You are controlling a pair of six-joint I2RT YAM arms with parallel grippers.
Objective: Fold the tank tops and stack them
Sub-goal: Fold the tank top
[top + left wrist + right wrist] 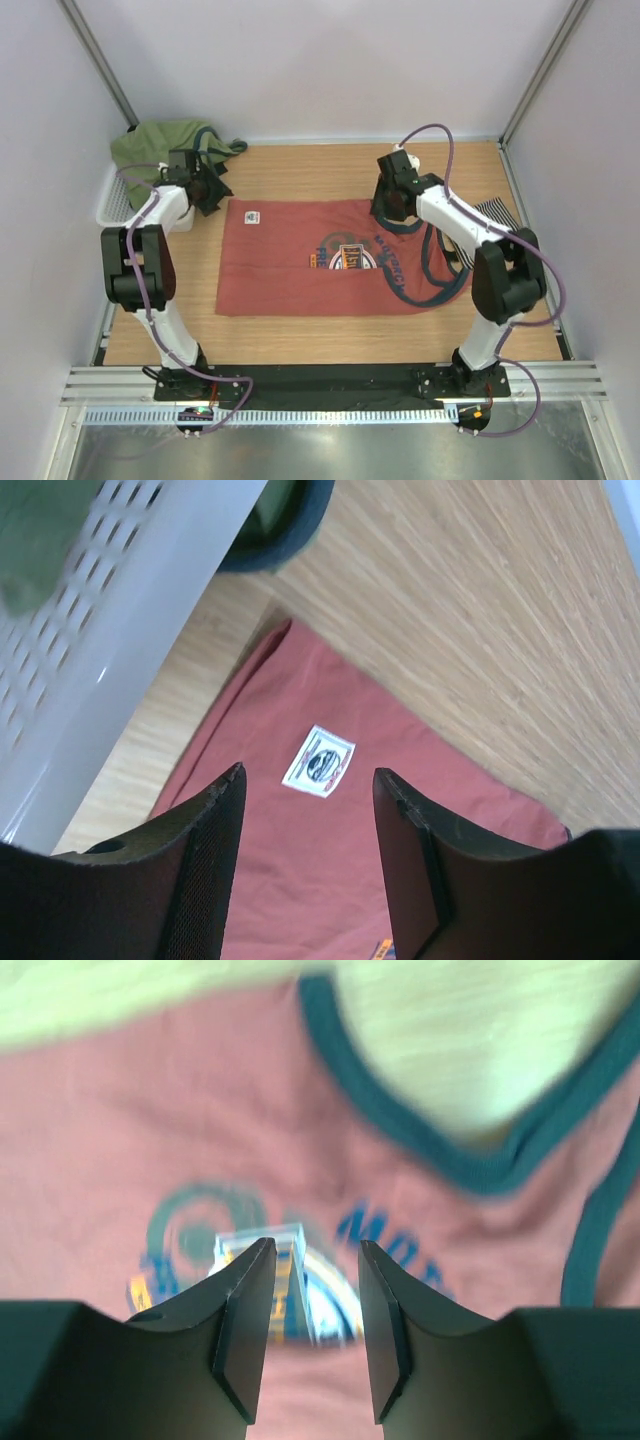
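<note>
The salmon-red tank top (300, 270) lies flat across the middle of the table, its printed logo (350, 257) facing up and its teal-trimmed straps (440, 270) to the right. Only a corner of the striped tank top (497, 213) shows, behind the right arm. My left gripper (207, 190) hovers at the red top's far left corner, open and holding nothing. In the left wrist view it (308, 780) points at the white label (319, 761). My right gripper (393, 207) hangs over the far edge near the neckline. In the right wrist view it (315, 1250) is open above the logo (300, 1270), beside the teal trim (420, 1145).
A white perforated basket (113, 205) stands at the far left with a green garment (165, 145) draped over it. Its wall (120, 630) passes close by the left fingers. White walls enclose the table at the back and on both sides.
</note>
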